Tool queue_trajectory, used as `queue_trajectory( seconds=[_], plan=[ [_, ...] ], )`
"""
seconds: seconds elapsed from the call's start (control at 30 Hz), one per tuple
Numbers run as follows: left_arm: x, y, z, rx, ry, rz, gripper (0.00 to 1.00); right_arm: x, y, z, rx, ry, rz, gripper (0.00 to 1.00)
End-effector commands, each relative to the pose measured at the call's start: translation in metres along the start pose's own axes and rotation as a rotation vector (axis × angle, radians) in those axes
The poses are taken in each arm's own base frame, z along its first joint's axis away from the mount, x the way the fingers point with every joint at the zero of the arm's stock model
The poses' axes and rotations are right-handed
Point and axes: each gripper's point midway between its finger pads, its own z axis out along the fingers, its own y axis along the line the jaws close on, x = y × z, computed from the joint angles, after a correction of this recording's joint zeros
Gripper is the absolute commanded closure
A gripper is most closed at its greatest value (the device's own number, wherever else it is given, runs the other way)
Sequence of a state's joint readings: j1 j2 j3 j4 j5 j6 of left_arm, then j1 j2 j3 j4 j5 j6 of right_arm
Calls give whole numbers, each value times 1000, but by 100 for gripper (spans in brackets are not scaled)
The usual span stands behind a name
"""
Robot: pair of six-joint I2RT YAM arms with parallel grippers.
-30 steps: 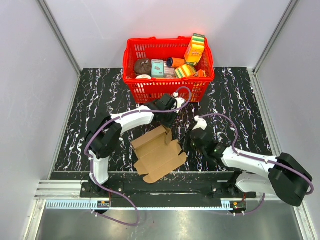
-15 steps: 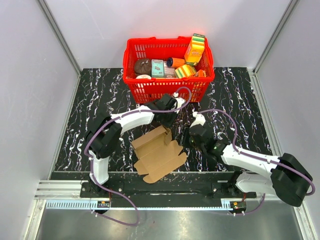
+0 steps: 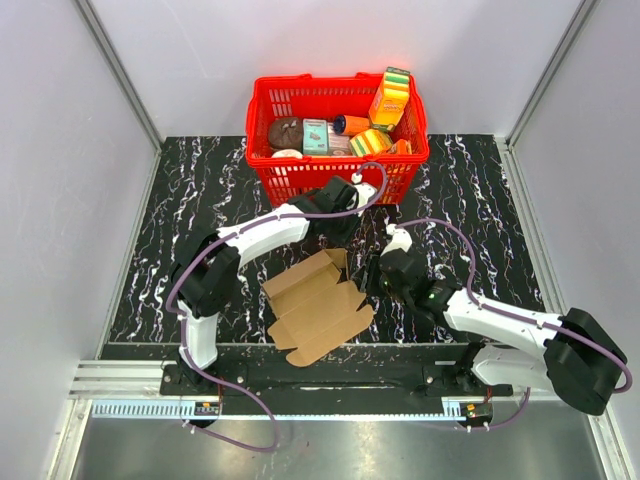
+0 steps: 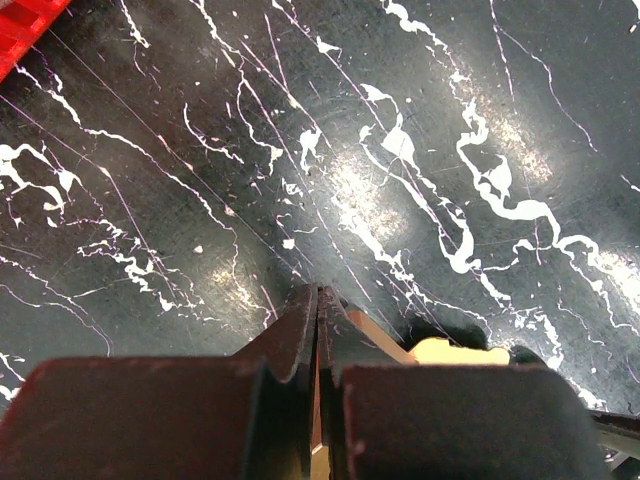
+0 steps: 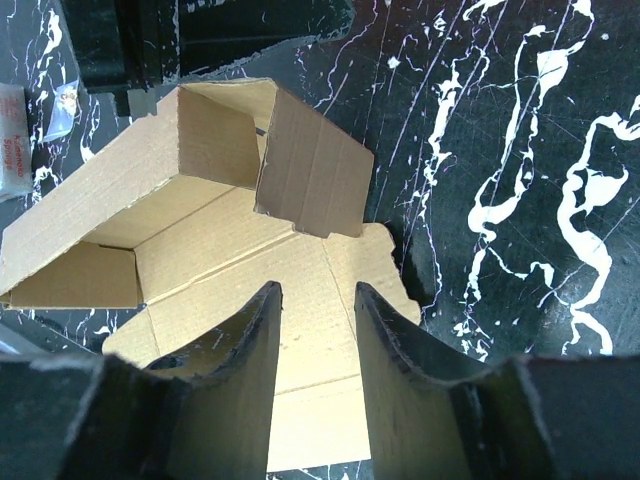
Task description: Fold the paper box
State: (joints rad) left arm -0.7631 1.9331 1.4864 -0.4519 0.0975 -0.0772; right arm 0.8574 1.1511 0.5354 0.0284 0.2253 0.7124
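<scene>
Bench: black marble. Basket: red, at rear centre. Box: part-folded, on bench front centre, betw. both arms. L gripper: closed tight, empty, beside box rear wall edge. R gripper: half apart above box flat panel, holding nothing.

obstacles: red basket along far edge; paper box mid-table, flaps raised; left gripper at its far corner. free room: bare table left and right.
</scene>
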Motion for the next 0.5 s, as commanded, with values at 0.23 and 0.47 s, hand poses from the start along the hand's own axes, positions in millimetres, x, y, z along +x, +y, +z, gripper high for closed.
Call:
queue_trajectory(
  seconds=[0.23,0.47],
  plan=[
    [-10,-1,-2,-2,-19,28,100,-15,-19,2,122,-53,-16,57],
    [-1,-1,-4,-2,-5,25,100,-16,-21,16,162,-32,-34,60]
  ],
)
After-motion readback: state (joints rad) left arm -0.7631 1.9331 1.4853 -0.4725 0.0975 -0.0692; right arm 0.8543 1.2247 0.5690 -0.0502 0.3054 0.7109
